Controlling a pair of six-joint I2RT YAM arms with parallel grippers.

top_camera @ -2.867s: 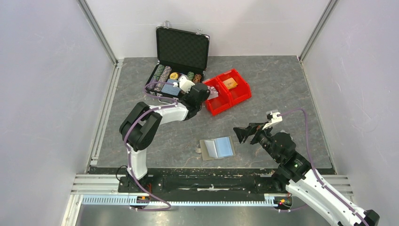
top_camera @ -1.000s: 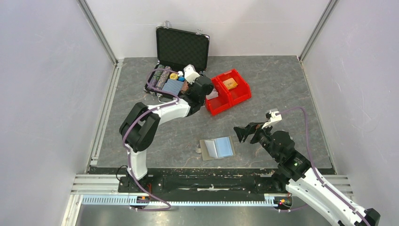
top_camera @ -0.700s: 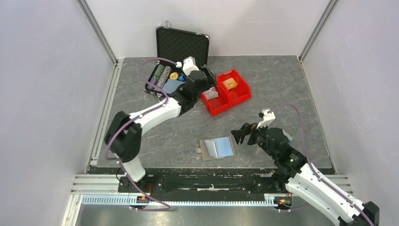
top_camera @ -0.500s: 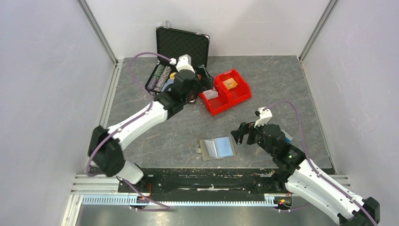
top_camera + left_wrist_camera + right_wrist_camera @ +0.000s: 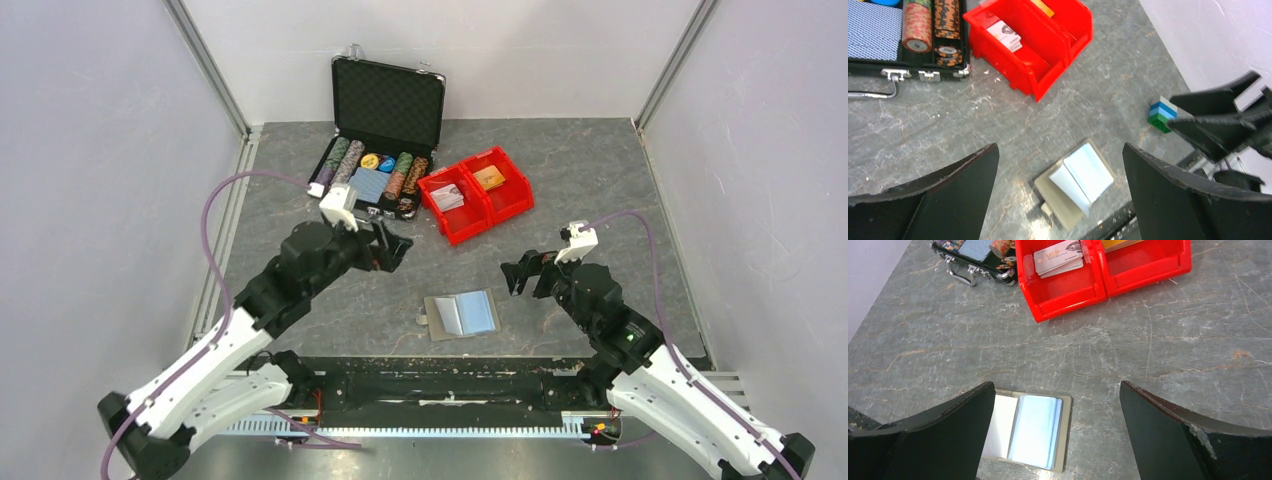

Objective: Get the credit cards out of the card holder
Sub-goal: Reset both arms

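Observation:
The card holder (image 5: 462, 316) lies open and flat near the table's front edge, grey outside with light blue sleeves. It also shows in the left wrist view (image 5: 1075, 182) and the right wrist view (image 5: 1035, 430). I cannot tell whether credit cards are in the sleeves. A white card printed VIP (image 5: 1058, 257) lies in the left red bin and an orange card (image 5: 489, 177) in the right one. My left gripper (image 5: 395, 245) (image 5: 1060, 152) hovers open and empty, up and left of the holder. To the holder's right, my right gripper (image 5: 520, 275) (image 5: 1056, 386) is open and empty too.
An open black case (image 5: 385, 110) of poker chips and a blue patterned deck stands at the back. The two joined red bins (image 5: 462, 228) sit right of it. A small blue, white and green block (image 5: 1161, 114) lies beside the right arm. Grey walls close in both sides.
The left arm pulled back from the red bins and case toward the near left, and its jaws opened. The right gripper stayed nearly in place, still open.

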